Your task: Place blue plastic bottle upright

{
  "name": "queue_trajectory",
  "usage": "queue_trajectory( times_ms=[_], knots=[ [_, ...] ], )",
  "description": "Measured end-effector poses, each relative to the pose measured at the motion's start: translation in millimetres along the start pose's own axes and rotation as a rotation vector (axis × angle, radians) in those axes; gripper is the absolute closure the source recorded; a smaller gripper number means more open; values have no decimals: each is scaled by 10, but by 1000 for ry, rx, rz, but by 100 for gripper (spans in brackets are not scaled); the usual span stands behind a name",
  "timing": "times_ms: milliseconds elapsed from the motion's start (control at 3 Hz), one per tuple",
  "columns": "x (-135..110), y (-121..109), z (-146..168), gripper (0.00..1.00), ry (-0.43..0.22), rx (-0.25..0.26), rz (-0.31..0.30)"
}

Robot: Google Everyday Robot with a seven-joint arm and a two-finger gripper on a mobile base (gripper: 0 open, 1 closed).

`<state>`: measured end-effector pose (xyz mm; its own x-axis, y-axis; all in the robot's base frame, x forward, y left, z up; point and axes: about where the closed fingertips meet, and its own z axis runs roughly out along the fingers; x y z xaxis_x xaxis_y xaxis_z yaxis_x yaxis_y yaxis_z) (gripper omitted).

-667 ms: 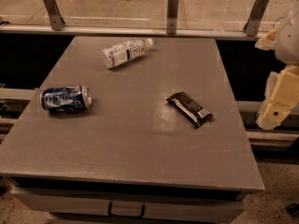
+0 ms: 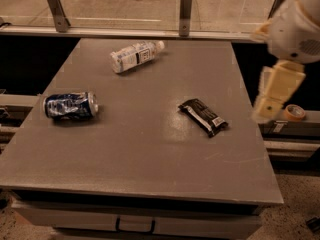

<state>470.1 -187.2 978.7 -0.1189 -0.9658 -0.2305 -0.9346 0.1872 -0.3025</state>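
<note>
The white wrist [image 2: 300, 26] is seen at the upper right of view, with the cream tool [image 2: 274, 95] hung below it, pointed downward.

Nothing is legible: the print on the bottle [image 2: 134, 56], can [image 2: 70, 105] and wrapper [image 2: 202, 116] cannot be read. The end effector [image 2: 265, 110] hangs right of the wrapper.

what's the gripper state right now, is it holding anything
The gripper, beyond the right edge of the table: open or closed cannot be told; not holding the blue plastic bottle, which lies on its side on the left of the table.
</note>
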Motion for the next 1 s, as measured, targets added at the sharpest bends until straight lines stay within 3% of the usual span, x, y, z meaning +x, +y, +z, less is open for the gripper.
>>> queue_trajectory(
  times_ms=[333, 667, 1000],
  knots=[
    [-650, -395, 207, 0, -96, 62, -159],
    [-1337, -735, 308, 0, -192, 151, -279],
    [-1338, -733, 307, 0, -192, 151, -279]
  ],
)
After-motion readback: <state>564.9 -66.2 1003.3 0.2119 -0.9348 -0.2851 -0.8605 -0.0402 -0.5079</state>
